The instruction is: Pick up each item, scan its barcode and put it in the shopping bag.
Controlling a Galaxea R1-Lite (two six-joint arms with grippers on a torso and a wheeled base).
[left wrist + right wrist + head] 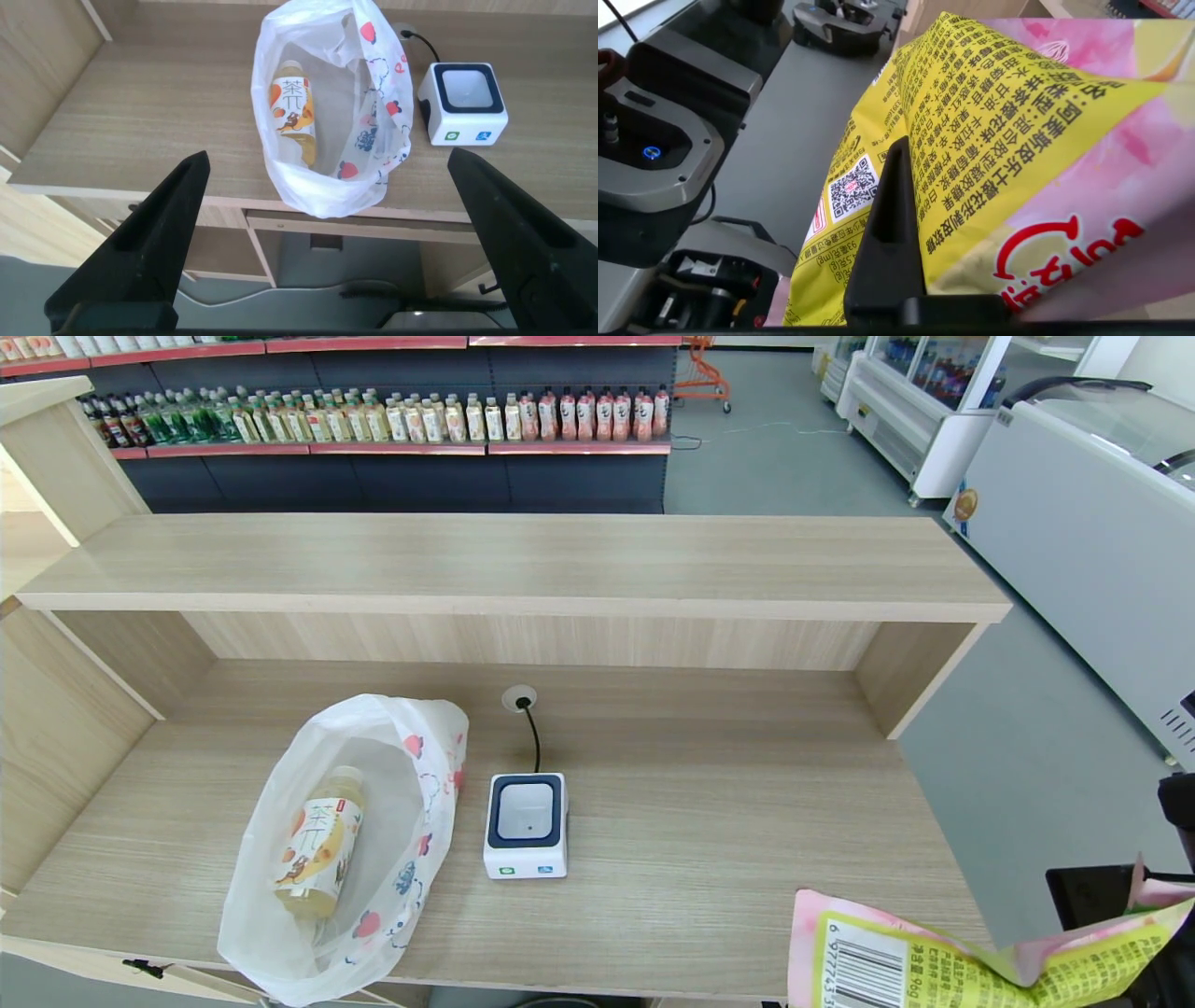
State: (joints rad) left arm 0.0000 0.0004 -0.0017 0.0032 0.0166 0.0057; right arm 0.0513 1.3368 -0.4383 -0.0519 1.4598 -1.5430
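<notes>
- One bottle in, lying inside the shopping bag; now working the scan step.
- Clamping the snack packet tight in the right gripper, off the near right corner of the bench, barcode facing up.
- Holding the left gripper wide open and empty, short of the bench's front edge, facing the shopping bag.
- Judging the next move: carrying the snack packet across to the scanner, well apart, and turning the barcode down toward its window before bagging.
</notes>
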